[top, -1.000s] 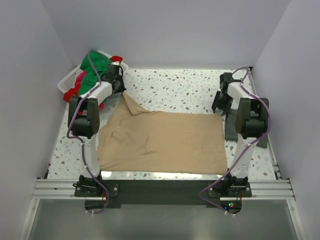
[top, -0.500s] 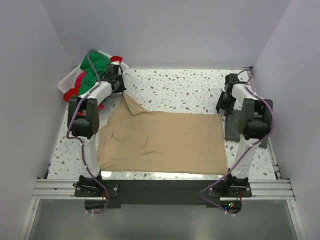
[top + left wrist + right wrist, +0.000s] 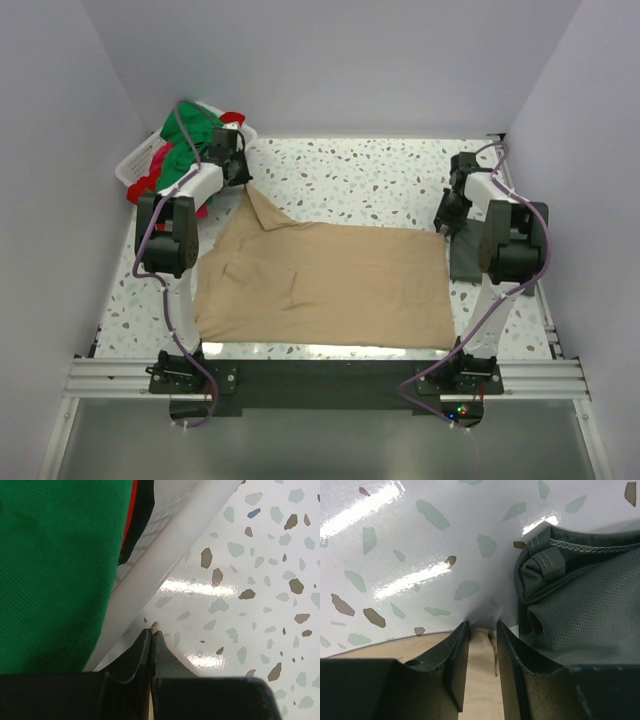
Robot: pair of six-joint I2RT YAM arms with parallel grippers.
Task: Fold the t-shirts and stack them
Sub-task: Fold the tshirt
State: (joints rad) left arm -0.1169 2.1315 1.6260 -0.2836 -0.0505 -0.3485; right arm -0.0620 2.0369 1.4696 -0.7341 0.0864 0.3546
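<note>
A tan t-shirt [image 3: 320, 285] lies spread flat on the table. My left gripper [image 3: 240, 178] is at the shirt's far left corner, beside the basket. In the left wrist view this gripper [image 3: 152, 630] is shut, with a sliver of tan cloth [image 3: 155, 625] pinched at its tips. My right gripper [image 3: 447, 215] is low at the shirt's far right corner. In the right wrist view this gripper [image 3: 482, 627] is open, and its fingers [image 3: 455, 652] straddle the tan cloth [image 3: 482, 680] without pinching it. A folded dark grey t-shirt [image 3: 585, 605] lies just to the right of it [image 3: 465, 255].
A white plastic basket [image 3: 135, 165] at the far left holds green [image 3: 190, 130], red [image 3: 233, 118] and pink [image 3: 160, 155] shirts. Its rim [image 3: 165, 545] and the green cloth [image 3: 55, 570] fill the left of the left wrist view. Walls enclose the table on three sides.
My right arm has shifted a little toward the near side at the tan shirt's far right corner. The left arm and the shirt have not moved.
</note>
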